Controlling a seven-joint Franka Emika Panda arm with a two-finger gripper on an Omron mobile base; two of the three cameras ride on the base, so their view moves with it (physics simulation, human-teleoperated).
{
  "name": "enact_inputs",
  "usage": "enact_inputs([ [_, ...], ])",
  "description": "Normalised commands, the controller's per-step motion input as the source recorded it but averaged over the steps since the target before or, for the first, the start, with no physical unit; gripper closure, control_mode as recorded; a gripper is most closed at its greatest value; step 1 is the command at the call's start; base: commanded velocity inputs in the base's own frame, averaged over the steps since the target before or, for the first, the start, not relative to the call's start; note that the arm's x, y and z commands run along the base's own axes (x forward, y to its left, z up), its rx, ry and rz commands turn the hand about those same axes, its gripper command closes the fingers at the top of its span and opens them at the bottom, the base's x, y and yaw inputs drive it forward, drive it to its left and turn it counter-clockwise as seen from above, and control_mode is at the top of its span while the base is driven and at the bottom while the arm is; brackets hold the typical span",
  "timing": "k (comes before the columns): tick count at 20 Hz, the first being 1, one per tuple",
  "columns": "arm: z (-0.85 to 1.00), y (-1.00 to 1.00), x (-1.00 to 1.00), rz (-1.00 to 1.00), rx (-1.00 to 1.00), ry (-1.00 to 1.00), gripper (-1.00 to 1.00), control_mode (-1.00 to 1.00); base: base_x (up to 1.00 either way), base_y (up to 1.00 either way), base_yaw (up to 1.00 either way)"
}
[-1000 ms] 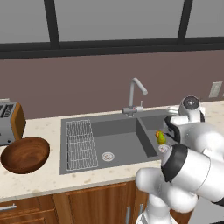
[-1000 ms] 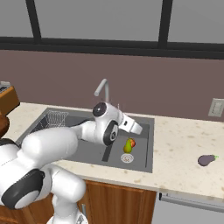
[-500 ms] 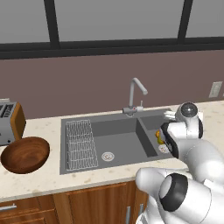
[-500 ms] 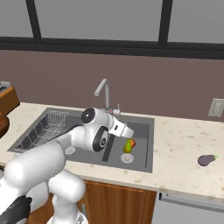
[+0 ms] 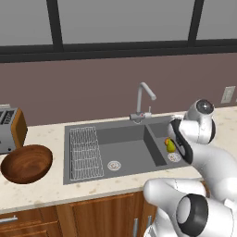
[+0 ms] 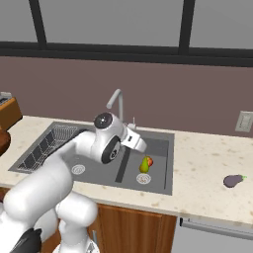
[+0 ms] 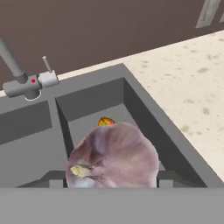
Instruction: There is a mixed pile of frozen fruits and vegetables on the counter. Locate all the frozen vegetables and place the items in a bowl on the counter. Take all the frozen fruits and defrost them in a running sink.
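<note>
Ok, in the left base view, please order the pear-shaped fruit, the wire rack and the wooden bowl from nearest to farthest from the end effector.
1. Pear-shaped fruit: in the small basin, beside the end effector, which grips the whitish bulb.
2. Wire rack: left part of the large basin.
3. Wooden bowl: on the counter, far left.

No legible text, labels, brand marks or numerals on any surface in the 3 views.
</note>
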Motion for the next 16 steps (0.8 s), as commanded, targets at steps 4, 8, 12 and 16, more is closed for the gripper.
enact_inputs([
  [4, -0.02, 0.44, -0.02, 0.02, 0.01, 0.03, 1.0, -1.0, 0.0, 0.0, 0.0],
  [8, 0.0, 0.61, -0.07, 0.0, -0.02, 0.02, 1.0, -1.0, 0.0, 0.0, 0.0],
  [12, -0.02, 0.46, -0.04, -0.03, -0.01, 0.03, 1.0, -1.0, 0.0, 0.0, 0.0],
  [16, -0.08, 0.47, -0.03, -0.01, 0.0, 0.02, 1.0, -1.0, 0.0, 0.0, 0.0],
])
